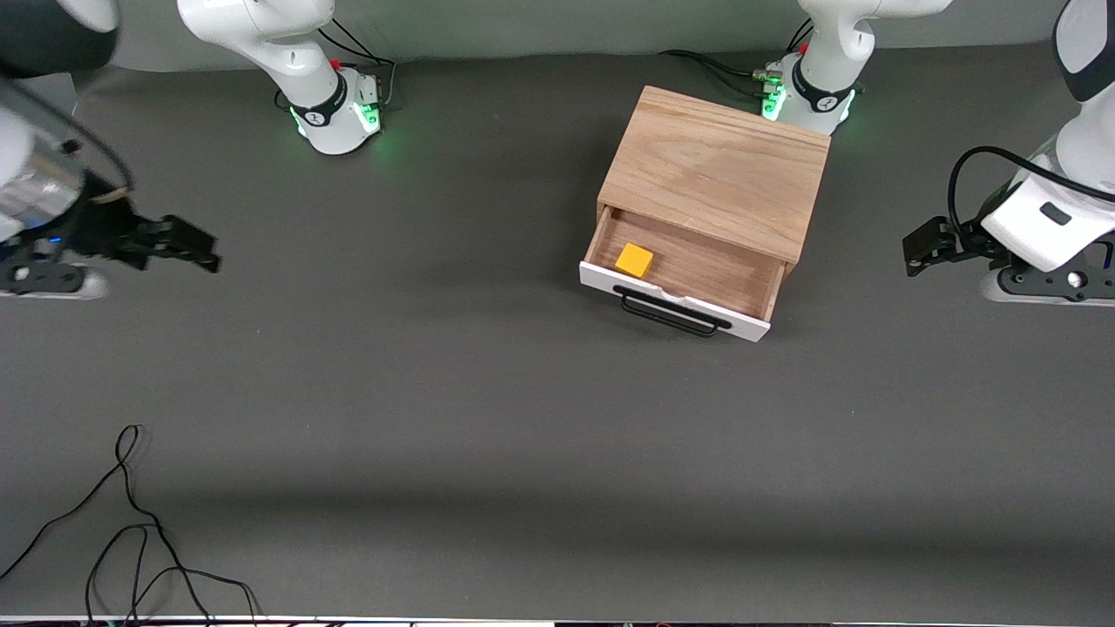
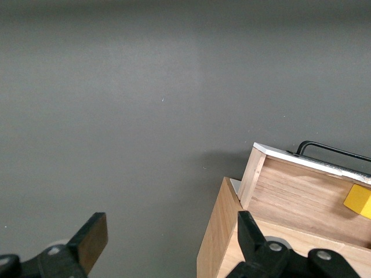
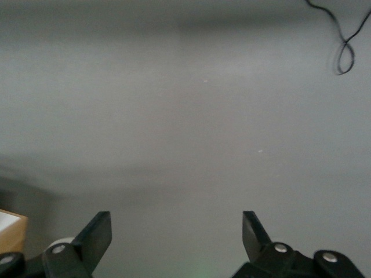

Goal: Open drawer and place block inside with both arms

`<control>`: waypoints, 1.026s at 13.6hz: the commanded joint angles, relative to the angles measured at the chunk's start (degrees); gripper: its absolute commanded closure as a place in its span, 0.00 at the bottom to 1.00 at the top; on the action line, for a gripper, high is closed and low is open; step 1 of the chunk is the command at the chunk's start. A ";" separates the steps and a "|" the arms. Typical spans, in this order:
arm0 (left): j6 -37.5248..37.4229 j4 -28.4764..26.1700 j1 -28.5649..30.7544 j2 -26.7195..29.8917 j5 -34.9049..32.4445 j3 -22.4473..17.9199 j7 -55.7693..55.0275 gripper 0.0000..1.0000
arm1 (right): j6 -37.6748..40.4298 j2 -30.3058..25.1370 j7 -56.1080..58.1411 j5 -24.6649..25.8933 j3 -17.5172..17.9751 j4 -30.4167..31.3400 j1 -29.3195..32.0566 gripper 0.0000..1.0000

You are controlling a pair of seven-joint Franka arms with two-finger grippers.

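The table fills the front view. The cabinet stands in the upper half of that frame, toward the left arm's end and just in front of that arm's base.

The left arm hangs at mid-height on the frame edge at its own end of the table. The right arm hangs at mid-height on the edge at the other end. Both are well apart from the cabinet.

The drawer is pulled out toward the front camera, so its wood floor shows below the cabinet top in the frame.

The left gripper is over bare table beside the cabinet, its jaws released and empty. Its wrist view shows the spread fingers low in the frame and a drawer corner at the lower edge. The right gripper is over bare table too, jaws also spread and holding nothing.

The handle runs along the white front, untouched. A loose cable lies in the bottom corner of the frame, toward the right arm's end.

The block rests on the drawer floor, in the corner toward the right arm's end and close to the white front.

Judging from this layout, both steps look done, with the drawer open and the block inside. The next move seems to call for little, since the arms need only wait clear. Shutting the drawer is not asked.
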State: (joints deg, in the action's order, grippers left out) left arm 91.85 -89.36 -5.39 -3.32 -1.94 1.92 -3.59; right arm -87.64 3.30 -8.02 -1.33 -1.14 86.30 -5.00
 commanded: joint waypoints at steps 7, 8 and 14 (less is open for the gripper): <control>-1.41 1.20 0.03 -0.37 -0.43 -0.86 1.21 0.00 | -0.16 -1.10 11.01 0.89 -2.90 1.50 5.44 0.00; -1.32 1.20 -0.06 -0.37 -0.43 -0.78 1.21 0.00 | -0.07 -0.84 10.92 0.89 -2.90 1.41 5.78 0.00; -1.32 1.20 -0.15 -0.37 -0.52 -0.78 1.21 0.00 | 0.02 -1.01 10.92 0.89 -2.29 1.24 7.46 0.00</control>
State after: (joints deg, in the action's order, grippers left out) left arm 91.85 -89.36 -5.37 -3.33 -1.94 1.27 -3.30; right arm -87.60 3.29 1.64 -1.24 -3.83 86.90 2.29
